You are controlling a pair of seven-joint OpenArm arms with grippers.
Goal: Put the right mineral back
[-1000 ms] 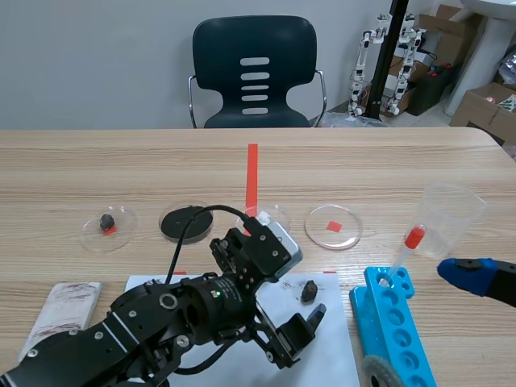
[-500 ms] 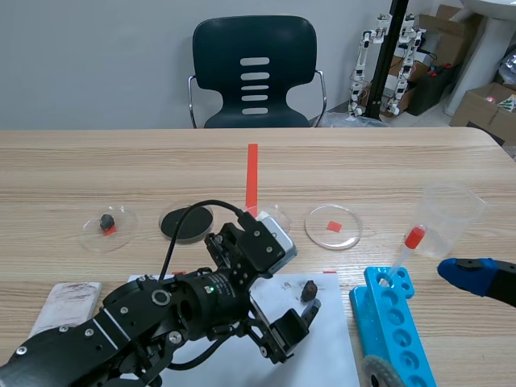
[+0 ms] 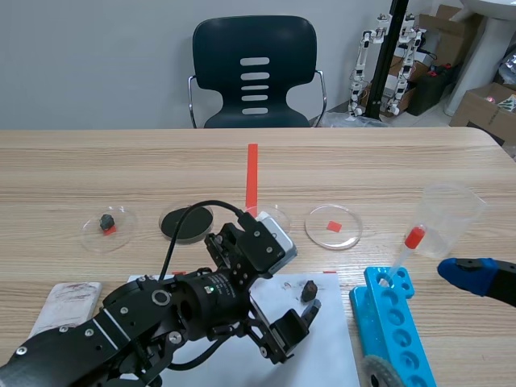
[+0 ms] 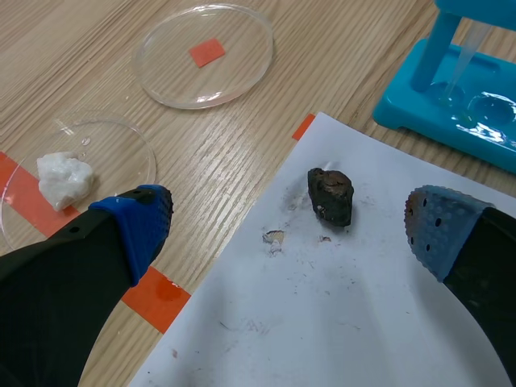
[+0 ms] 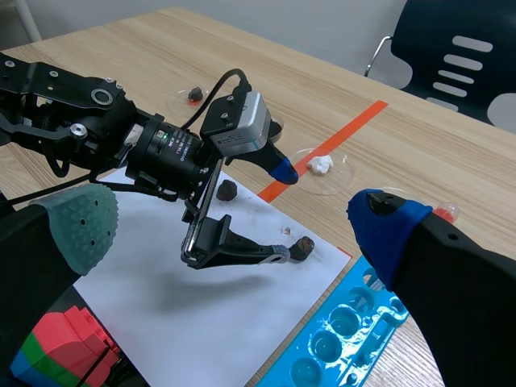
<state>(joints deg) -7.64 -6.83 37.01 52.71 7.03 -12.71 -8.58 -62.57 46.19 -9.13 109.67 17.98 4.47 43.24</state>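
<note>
Claw on left point(image 4: 290, 222) unshifted, wide around mineral point(image 4: 330, 196)

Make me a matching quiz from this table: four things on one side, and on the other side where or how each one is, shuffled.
Things:
1. dark mineral
2. white mineral
3. pipette
4. left pincer

Places or states:
A. stands in the blue rack
B. open
C. lies on the white paper
D. lies in a clear dish

Pairs: 1-C, 2-D, 3-A, 4-B
</note>
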